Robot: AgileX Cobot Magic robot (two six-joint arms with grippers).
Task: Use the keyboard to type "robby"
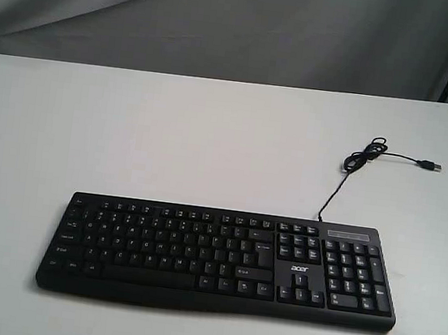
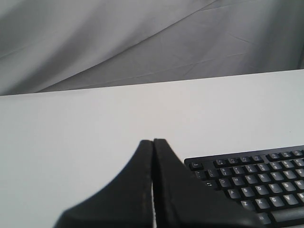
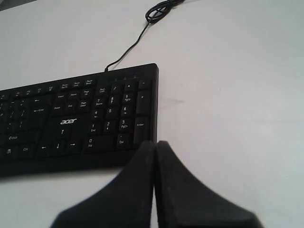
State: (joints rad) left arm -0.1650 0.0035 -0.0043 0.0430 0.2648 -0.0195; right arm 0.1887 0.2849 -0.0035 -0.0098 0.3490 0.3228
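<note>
Keyboard (image 1: 221, 259) is laid flat near the front edge of the table (image 1: 212, 133), cable (image 1: 355, 163) trailed behind; left gripper (image 2: 153, 141) and right gripper (image 3: 155, 142) are held off its two ends, jaws pressed together, presumably so that single keys can be poked.

Keyboard (image 1: 221, 261) black, white legends, white acer logo (image 1: 300, 268); cable (image 1: 344, 172) black. Tabletop (image 1: 170, 136) white. Backdrop cloth (image 1: 226, 21) grey. My left claw (image 2: 153, 142), right claw (image 3: 155, 143) black.

White table (image 1: 212, 133), creased grey cloth backdrop (image 1: 226, 21) behind
</note>
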